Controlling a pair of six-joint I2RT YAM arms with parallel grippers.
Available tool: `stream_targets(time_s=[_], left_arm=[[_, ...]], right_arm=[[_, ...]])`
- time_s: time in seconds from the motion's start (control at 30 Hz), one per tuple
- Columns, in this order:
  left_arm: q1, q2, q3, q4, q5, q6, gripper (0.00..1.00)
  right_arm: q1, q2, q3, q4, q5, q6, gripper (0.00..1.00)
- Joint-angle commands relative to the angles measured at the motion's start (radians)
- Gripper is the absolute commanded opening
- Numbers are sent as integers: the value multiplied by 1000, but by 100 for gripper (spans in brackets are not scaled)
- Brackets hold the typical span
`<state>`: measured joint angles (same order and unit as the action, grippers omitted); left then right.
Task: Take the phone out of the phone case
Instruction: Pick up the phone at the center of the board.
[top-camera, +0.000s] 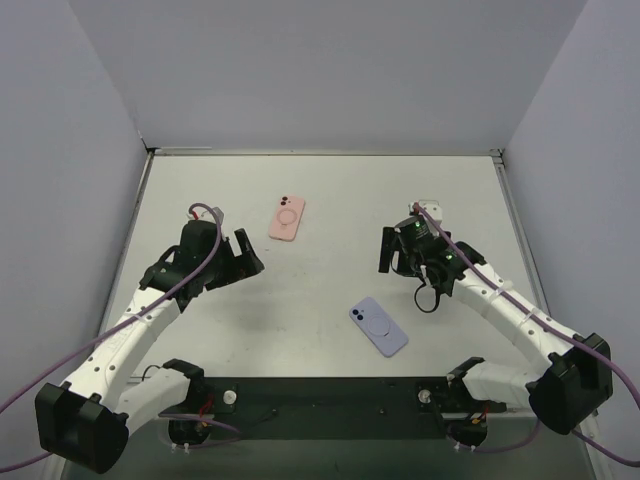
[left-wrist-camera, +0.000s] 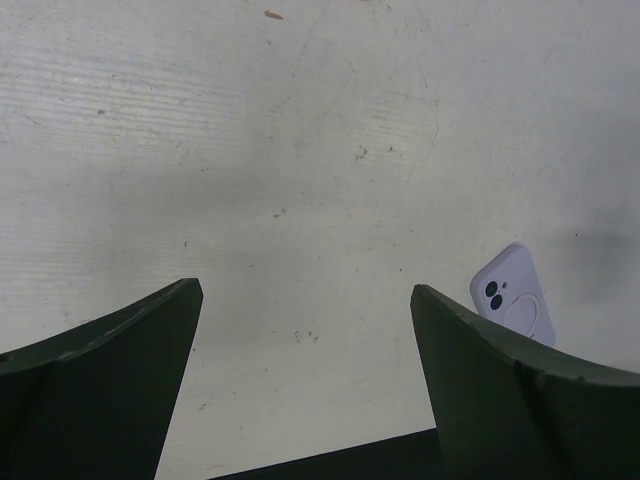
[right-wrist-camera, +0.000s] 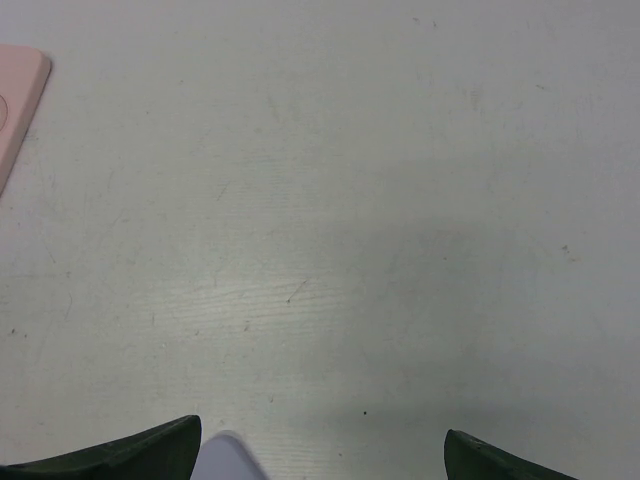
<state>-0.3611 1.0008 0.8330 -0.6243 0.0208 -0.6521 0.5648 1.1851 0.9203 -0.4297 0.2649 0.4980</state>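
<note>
So the overhead view is the only one that gives you the whole layout: two phone cases lying flat, back side up, on the white table (top-camera: 330, 185). The pink case (top-camera: 286, 218) sits toward the far edge, a bit left of the middle. The lavender case (top-camera: 378, 326) lies closer to the near edge, turned at an angle, roughly between the two arms. The left gripper (top-camera: 243, 262) hovers left of the middle, near the pink case but not touching it, and the right gripper (top-camera: 386, 252) hangs over on the right side, apart from both cases. The left wrist cam shows that gripper (left-wrist-camera: 305, 290) with its fingers spread wide over bare table. It also catches the lavender case (left-wrist-camera: 513, 296) up close, just past the right-hand finger, with two dark lens spots and a ring on its back that you can also see from above. The right wrist cam has its gripper (right-wrist-camera: 320, 432) spread wide too, nothing between the fingers. It only gets a sliver of the pink case (right-wrist-camera: 15, 110) at the left edge and a corner of the lavender case (right-wrist-camera: 228, 458) at the bottom.
</note>
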Motion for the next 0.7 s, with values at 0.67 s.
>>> stream_targets(time_s=[0.67], left_arm=[[-50,6,-63,9,-134,-81,97]], right_arm=[[-135,111,-144,15,-388,43,100]])
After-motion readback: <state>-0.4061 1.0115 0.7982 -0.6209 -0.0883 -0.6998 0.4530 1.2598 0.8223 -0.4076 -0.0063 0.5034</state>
